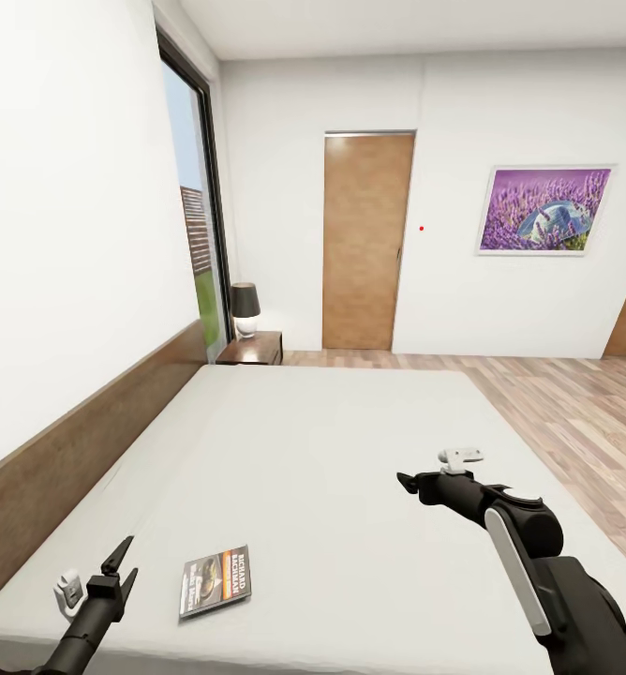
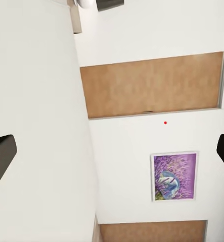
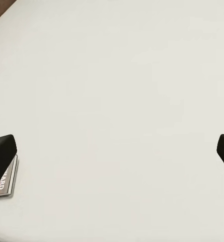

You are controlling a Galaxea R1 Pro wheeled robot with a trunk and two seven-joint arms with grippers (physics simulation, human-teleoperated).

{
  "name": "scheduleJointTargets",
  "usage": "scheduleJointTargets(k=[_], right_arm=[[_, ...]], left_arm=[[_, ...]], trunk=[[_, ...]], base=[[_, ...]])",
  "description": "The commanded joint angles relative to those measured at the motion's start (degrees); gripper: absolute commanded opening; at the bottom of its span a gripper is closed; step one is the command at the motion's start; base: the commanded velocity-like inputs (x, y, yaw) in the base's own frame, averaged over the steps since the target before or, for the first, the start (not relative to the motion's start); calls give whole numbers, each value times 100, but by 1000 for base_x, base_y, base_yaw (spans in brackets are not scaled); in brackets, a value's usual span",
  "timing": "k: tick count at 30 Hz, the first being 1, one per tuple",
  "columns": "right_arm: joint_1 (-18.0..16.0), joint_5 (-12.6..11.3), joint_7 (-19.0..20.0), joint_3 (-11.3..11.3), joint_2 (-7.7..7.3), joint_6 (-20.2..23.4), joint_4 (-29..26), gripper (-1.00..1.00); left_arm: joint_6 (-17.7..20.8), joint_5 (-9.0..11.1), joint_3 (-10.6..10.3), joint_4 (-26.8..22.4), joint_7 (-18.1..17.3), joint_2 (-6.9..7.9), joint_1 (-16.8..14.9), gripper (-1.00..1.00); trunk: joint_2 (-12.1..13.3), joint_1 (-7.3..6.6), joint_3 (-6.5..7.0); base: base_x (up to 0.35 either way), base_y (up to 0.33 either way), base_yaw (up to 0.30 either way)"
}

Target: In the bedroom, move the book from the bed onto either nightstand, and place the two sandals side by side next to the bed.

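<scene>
book (image 1: 216,581) flat on the bed (image 1: 332,450), near corner, untouched | left gripper (image 1: 116,562) just beside it, spread wide, empty (likely poised to pick) | right gripper (image 1: 409,483) spread wide, empty, hovering over mattress | nightstand (image 1: 253,349) at far end under lamp (image 1: 245,309)

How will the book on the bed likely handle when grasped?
The book looks thin, so it is probably light and may flex. It lies flat on the soft-looking bed, leaving little edge for jaws; pressing down may sink it rather than pinch it.
</scene>
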Motion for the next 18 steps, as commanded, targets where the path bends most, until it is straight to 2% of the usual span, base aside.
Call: scheduleJointTargets(k=[1, 12, 18], right_arm=[[-5, -6, 6, 3, -5, 25, -5, 100], [-5, -6, 5, 3, -25, 25, -5, 100], [-5, -6, 4, 3, -17, 25, -5, 100]], left_arm=[[61, 59, -40, -4, -22, 2, -3, 100], [64, 53, -53, -17, -118, 2, -3, 100], [67, 52, -55, -19, -260, 1, -3, 100]], trunk=[[-46, 23, -26], [-487, 264, -223], [-487, 264, -223]], base=[[0, 0, 0], [0, 0, 0], [0, 0, 0]])
